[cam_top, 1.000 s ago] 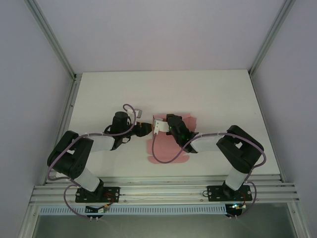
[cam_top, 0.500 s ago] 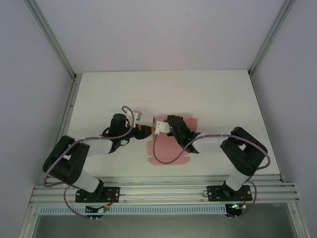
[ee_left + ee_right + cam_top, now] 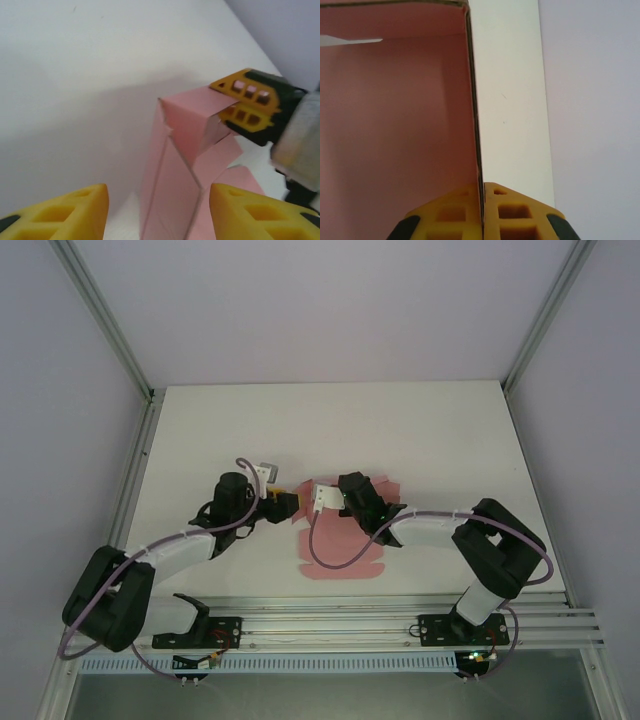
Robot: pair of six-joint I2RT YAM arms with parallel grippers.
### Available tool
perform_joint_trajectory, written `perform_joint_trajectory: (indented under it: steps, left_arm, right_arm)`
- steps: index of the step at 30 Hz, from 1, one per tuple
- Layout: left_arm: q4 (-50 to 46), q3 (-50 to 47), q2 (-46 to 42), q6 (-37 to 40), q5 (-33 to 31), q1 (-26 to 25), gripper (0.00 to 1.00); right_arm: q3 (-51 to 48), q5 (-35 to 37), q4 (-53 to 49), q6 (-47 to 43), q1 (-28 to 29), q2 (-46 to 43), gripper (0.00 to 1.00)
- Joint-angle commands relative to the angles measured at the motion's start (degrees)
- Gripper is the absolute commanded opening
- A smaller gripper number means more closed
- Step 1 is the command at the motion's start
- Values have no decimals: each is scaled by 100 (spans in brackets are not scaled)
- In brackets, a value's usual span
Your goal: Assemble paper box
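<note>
The right claw (image 3: 483, 212) pinches a raised wall of the pink paper box (image 3: 340, 550) in the middle of the bench (image 3: 430, 430), so the spread left claw (image 3: 157, 210), just to the box's left, should fold the neighbouring flap gently along its crease.

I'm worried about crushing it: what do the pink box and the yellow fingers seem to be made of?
The pink box looks like matte cardboard: sharp folded creases, and a wall with a visibly thick brown edge. The yellow fingers look like matte plastic, perhaps printed, with open square cells; hard or rubbery, I cannot tell.
</note>
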Motion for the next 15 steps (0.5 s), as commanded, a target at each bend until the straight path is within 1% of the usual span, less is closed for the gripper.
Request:
perform_joint_trajectory:
  steps: [1,3,4,6,7,8,10,11,13,15]
  left_arm:
    - [-238,259,156,173,-123,-67,48]
    - [-98,274,211,187,57,-106,43]
    - [-29,287,245,206,124,-135,37]
    - [35,353,332,275,70,-258,21]
    - [-26,418,377,379,-68,-331,8]
    - [-122,482,422,483,-271,-415,0]
    - [-267,536,436,672,-890,-568,0]
    - [-224,503,404,756,-1030,-594,0]
    - [-59,355,277,882,-1103,-595,0]
    - [-83,298,133,1014,-1133,-601,0]
  right_arm:
    - [178,-108,-157,218,4,26,0]
    - [196,-106,-175,220,-10,52,1]
    - [212,-110,-176,239,-8,69,1]
    - [253,-114,-176,315,-5,97,2]
    - [281,-127,-248,362,-10,86,3]
    - [301,-158,-323,413,-8,58,3]
    - [311,-192,-499,468,-4,-11,6]
    - [293,-181,-559,479,-13,-62,8]
    - [258,-215,-820,564,-112,-209,17]
    - [266,-341,-1238,723,-291,-415,19]
